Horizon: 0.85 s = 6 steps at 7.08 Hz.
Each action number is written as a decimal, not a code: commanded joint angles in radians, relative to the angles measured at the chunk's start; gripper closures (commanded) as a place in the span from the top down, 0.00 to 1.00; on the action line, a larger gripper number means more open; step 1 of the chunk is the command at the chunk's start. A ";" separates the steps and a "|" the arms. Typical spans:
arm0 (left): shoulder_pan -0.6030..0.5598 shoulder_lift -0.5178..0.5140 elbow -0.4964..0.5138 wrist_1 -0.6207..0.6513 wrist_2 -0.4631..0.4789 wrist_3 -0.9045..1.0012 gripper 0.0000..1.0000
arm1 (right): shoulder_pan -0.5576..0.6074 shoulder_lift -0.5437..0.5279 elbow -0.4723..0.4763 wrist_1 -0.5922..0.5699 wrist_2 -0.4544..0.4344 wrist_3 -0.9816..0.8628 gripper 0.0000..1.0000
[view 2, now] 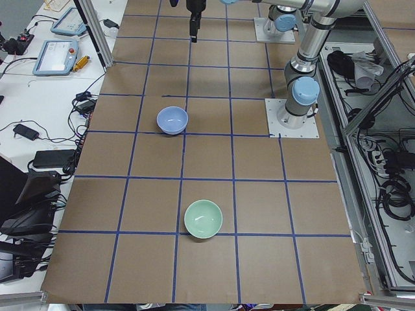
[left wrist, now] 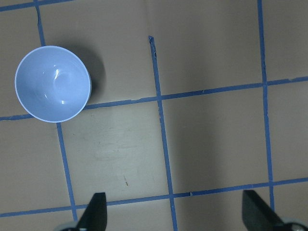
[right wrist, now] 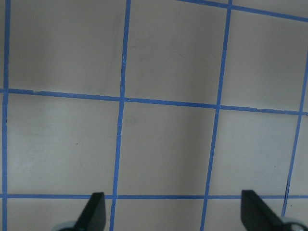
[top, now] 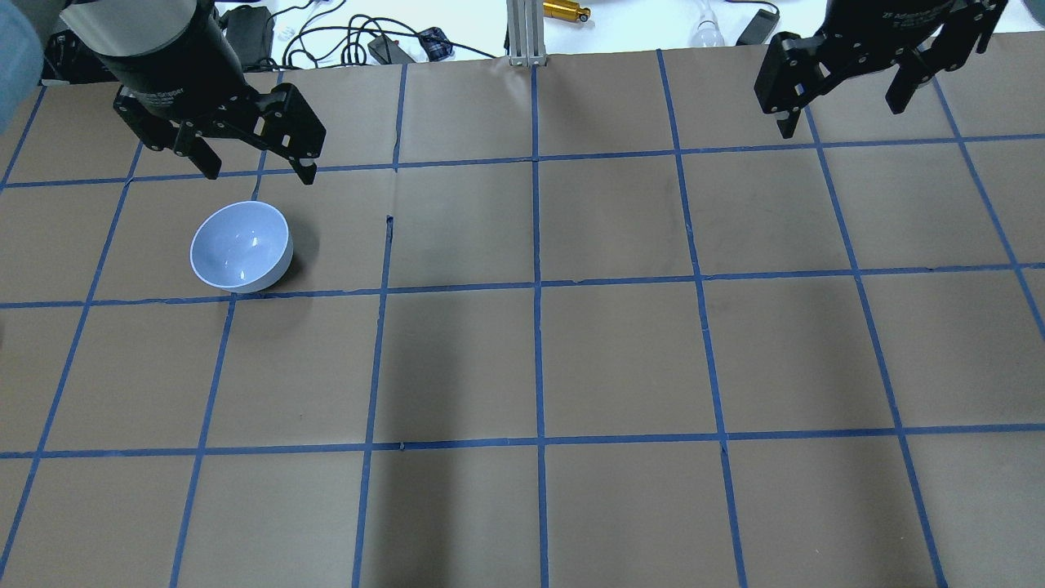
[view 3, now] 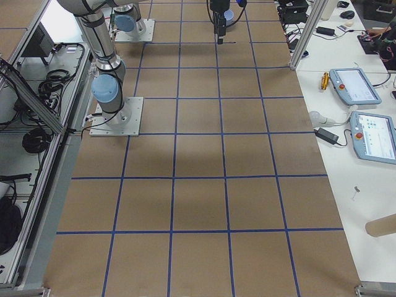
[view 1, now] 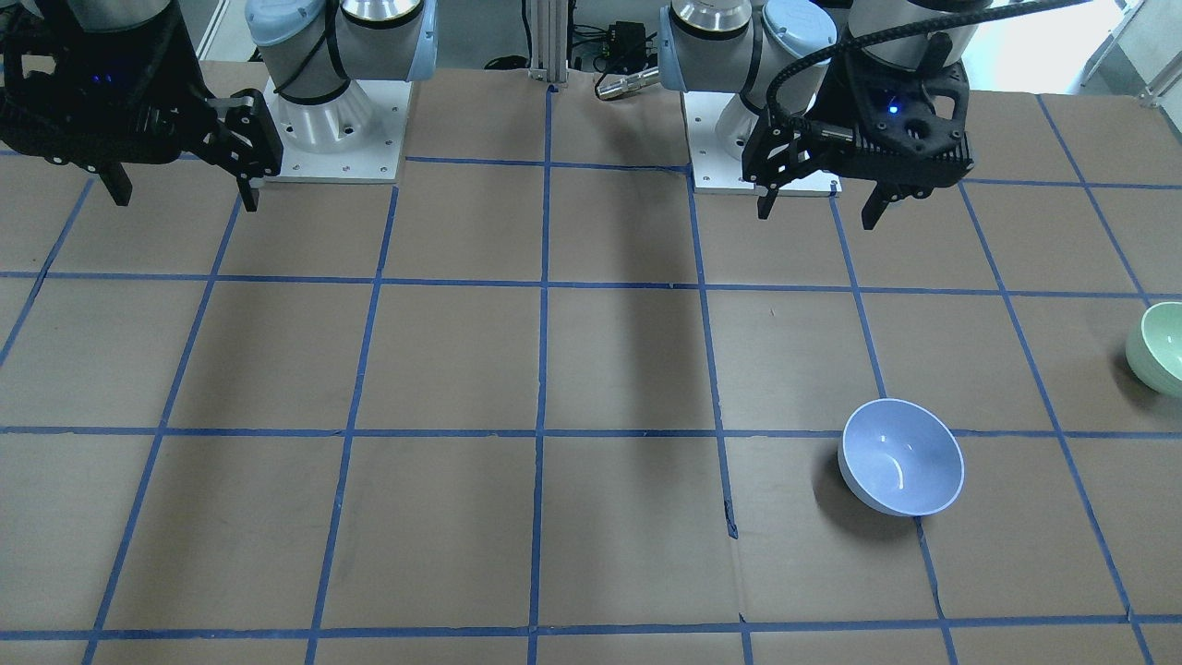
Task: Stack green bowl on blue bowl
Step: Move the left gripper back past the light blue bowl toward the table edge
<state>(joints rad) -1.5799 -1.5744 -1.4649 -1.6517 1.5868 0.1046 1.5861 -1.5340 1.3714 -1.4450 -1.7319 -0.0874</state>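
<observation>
Either side of the aluminium post (view 1: 551, 37), the left arm (view 1: 711, 37) and the right arm (view 1: 369, 37) were fat silver-grey joints with pale blue caps (view 1: 794, 37), each on a white square base plate (view 1: 369, 159) dotted with small screws. The left gripper (view 1: 819, 211) and the right gripper (view 1: 185, 196) were matte black with slim tapered fingers; a ribbed black cable (view 1: 923, 30) fed the left wrist's finned housing, where a blue light (view 1: 893, 107) glowed. Small screws dotted the gripper bodies
</observation>
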 commanded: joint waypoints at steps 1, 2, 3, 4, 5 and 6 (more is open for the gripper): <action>0.029 -0.001 -0.032 0.009 0.057 0.105 1.00 | 0.000 0.000 0.000 0.000 0.000 0.000 1.00; 0.087 0.005 -0.037 0.021 0.067 0.191 1.00 | 0.000 0.000 0.000 0.000 0.000 0.000 1.00; 0.128 0.019 -0.046 0.017 0.065 0.251 1.00 | 0.000 0.000 0.000 0.000 0.000 0.000 1.00; 0.182 0.028 -0.064 0.023 0.067 0.359 1.00 | 0.000 0.000 0.000 0.000 0.000 0.000 1.00; 0.240 0.028 -0.067 0.023 0.065 0.429 1.00 | 0.000 0.000 0.000 0.000 0.000 0.000 1.00; 0.283 0.028 -0.068 0.023 0.067 0.525 1.00 | 0.000 0.000 0.000 0.000 0.000 0.000 1.00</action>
<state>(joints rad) -1.3554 -1.5479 -1.5289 -1.6298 1.6526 0.5202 1.5861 -1.5340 1.3714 -1.4450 -1.7319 -0.0874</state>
